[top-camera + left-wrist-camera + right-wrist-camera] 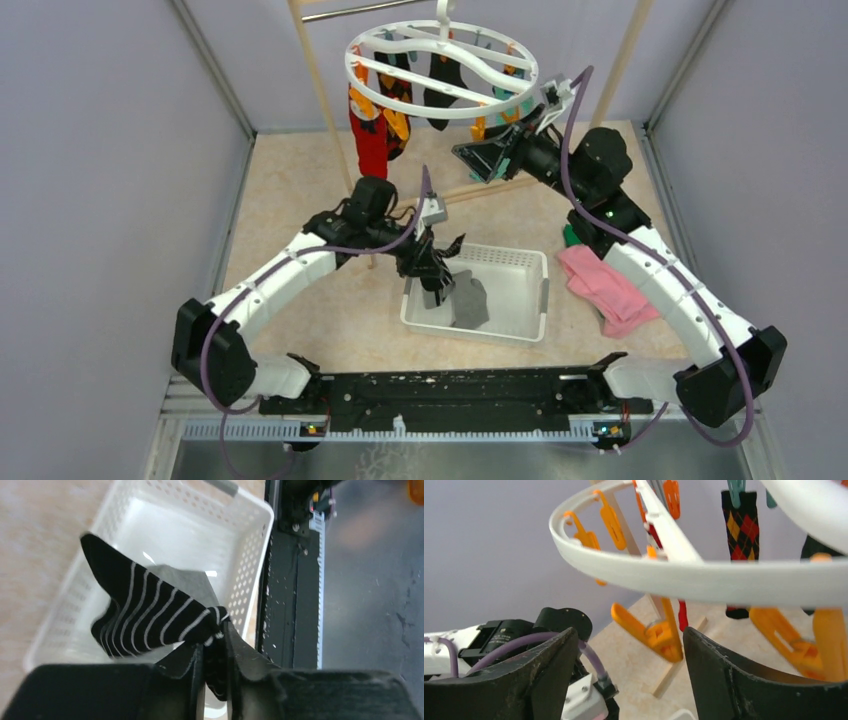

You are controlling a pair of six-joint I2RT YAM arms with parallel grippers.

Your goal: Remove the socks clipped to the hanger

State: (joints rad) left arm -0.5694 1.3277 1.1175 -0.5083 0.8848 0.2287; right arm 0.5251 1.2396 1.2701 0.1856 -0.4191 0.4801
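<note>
My left end effector (pixel 215 650) is pinching a black white-striped sock (pixel 150 615) by one end above the white basket (pixel 250 555), where a grey sock (pixel 470 303) lies. The striped sock's free end reaches towards the basket wall, so releasing here could leave it draped over the rim or spilled onto the bench (pixel 300 200). My right end effector (pixel 629 645) is spread wide just under the hanger (pixel 674 577), an apparently empty orange clip (pixel 659 635) showing between its fingers. Closing now might grab that clip rather than a sock, and any bump could set the ring swinging, with the argyle sock (pixel 739 525) and red sock (pixel 370 140) clipped further round
</note>
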